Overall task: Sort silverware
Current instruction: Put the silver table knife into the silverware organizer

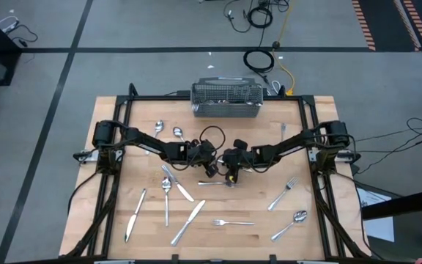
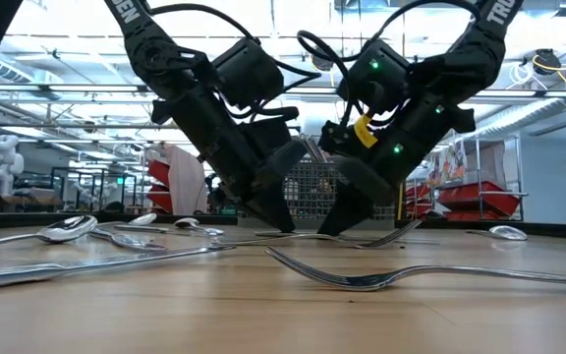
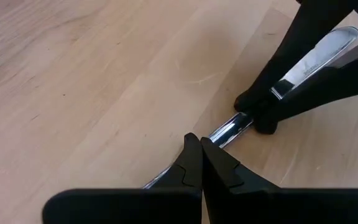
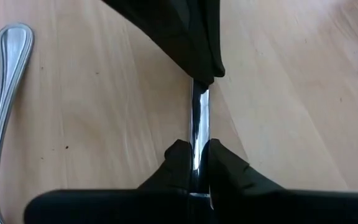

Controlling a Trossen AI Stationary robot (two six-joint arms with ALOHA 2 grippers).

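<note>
Pale wooden bench [image 1: 226,235] carries our scattered silverware; right end effector pinches one slim shiny metal piece [image 4: 199,124], seemingly a knife, at mid-bench. Left end effector [image 3: 199,144] is shut just above it; right end effector [image 4: 196,148] is clamped on it. We judge it light, stiff, slippery; hold the handle.
</note>
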